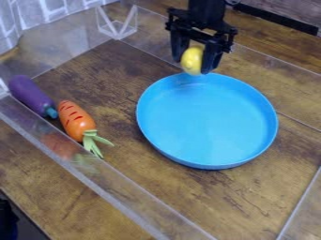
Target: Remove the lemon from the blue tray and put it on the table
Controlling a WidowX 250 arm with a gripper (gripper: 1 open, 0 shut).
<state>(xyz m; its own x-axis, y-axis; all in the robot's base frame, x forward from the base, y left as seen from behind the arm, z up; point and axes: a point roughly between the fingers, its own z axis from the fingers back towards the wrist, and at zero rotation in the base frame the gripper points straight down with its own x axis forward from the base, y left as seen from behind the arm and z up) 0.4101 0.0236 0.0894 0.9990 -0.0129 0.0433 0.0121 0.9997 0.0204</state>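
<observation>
No brand, label or writing can be read on anything in view. The lemon (192,61) is a small, smooth, bright yellow fruit, slightly longer than wide, and it sits upright between the two dark fingers of the gripper (194,63), which points straight down. The gripper is partly closed, its fingers pressed against the lemon on either side, so the fruit is held and lifted clear of any surface. It hangs above the far left rim of the tray (213,155), close to the boundary between the tray and the bare worktop (131,66); whether it is just over the rim or just past it cannot be told from this angle. The tray is a large round bright blue dish with a low raised rim, and nothing lies in it. The worktop is dark brown wood grain with plank lines and a glossy sheen. Well apart from the tray, at the left, a purple eggplant (28,94) and an orange carrot (78,121) with green leaves lie just beside each other along a clear plastic wall (75,42).
</observation>
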